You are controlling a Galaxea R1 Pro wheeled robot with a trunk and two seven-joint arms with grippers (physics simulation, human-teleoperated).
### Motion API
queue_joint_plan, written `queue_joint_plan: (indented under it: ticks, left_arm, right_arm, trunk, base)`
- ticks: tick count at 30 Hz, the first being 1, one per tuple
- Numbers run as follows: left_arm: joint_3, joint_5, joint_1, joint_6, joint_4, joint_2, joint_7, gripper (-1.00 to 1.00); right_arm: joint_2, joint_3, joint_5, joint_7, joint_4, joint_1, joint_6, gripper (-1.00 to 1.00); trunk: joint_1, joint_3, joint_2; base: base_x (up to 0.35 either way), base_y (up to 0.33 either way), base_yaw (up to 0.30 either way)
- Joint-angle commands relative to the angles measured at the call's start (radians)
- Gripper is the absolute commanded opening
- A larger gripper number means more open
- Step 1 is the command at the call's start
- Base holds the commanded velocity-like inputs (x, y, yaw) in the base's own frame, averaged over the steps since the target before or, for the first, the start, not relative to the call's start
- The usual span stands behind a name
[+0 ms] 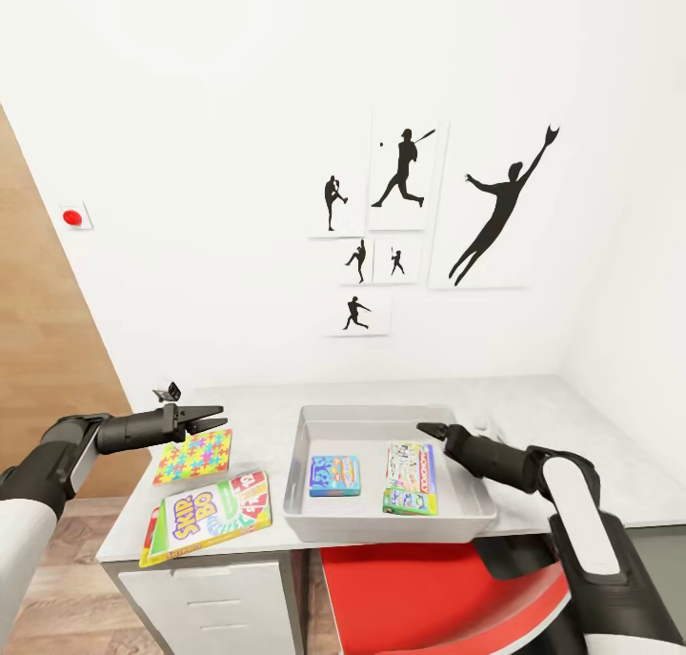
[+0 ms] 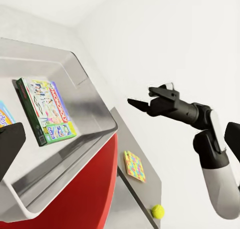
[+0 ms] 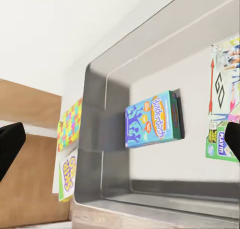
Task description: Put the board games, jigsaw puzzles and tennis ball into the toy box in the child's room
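Reaching in from nine o'clock, the left arm (image 1: 67, 450) lies nearly level above the table (image 1: 534, 402), its gripper (image 1: 205, 417) pointing toward three o'clock over the jigsaw puzzle box (image 1: 194, 455); its fingers stand wide apart and hold nothing. The right arm (image 1: 534, 469) comes in from four o'clock, elbow bent, forearm sloping up toward ten o'clock, and its gripper (image 1: 431, 430) hangs over the right rear corner of the toy box (image 1: 303, 445). From the head I cannot tell how wide its fingers are; in the left wrist view the right gripper (image 2: 145, 100) shows its fingers parted and empty.

The toy box is a grey, shallow, open tray at the middle of the table's front edge. Inside it lie two flat boxes: a blue board game (image 1: 335, 476) on the left half, its long axis running nine to three, and a green-edged board game (image 1: 412, 479) on the right half, its long axis running twelve to six. They are apart from each other.

Outside the tray, at its nine o'clock side, the jigsaw puzzle box lies flat and slightly turned. Just beside it at six o'clock, near the table's front edge, lies the card game box (image 1: 214, 517), its long axis running roughly eight to two.

In the left wrist view a tennis ball (image 2: 158, 211) and a second puzzle box (image 2: 134, 165) rest on the table beyond the tray.
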Motion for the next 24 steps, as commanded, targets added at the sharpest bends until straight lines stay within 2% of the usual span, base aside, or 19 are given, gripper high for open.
queue_joint_plan:
  ticks: [1, 5, 8, 11, 14, 24]
  left_arm:
    - [0.000, 0.000, -0.001, 0.011, 0.000, 0.000, -0.004, 1.00]
    - [0.000, 0.000, -0.001, 0.010, 0.000, 0.001, -0.004, 1.00]
    - [0.000, 0.000, -0.001, 0.010, 0.000, 0.002, -0.004, 1.00]
    - [0.000, 0.000, -0.001, 0.010, 0.000, 0.002, -0.004, 1.00]
    - [0.000, 0.000, -0.001, 0.010, 0.000, 0.002, -0.004, 1.00]
    - [-0.001, 0.000, -0.001, 0.010, 0.000, 0.000, -0.004, 1.00]
  right_arm:
    - [0.000, -0.001, -0.022, -0.010, -0.017, 0.014, 0.004, 1.00]
    - [0.000, -0.006, -0.049, 0.004, -0.058, 0.055, 0.004, 1.00]
    - [0.000, -0.016, -0.058, 0.039, -0.073, 0.075, 0.004, 1.00]
    - [0.000, -0.027, -0.062, 0.134, -0.083, 0.108, -0.001, 1.00]
    - [0.000, -0.037, -0.060, 0.196, -0.087, 0.123, -0.003, 1.00]
    - [0.000, -0.100, -0.056, 0.353, -0.090, 0.138, -0.007, 1.00]
  trunk:
    - [0.001, -0.002, -0.002]
    - [0.001, -0.002, -0.002]
    - [0.001, -0.002, -0.002]
    - [0.001, -0.001, -0.002]
    - [0.001, 0.003, -0.002]
    - [0.001, 0.018, -0.002]
  base:
    - [0.000, 0.000, 0.000]
    - [0.000, 0.000, 0.000]
    - [0.000, 0.000, 0.000]
    - [0.000, 0.000, 0.000]
    - [0.000, 0.000, 0.000]
    - [0.000, 0.000, 0.000]
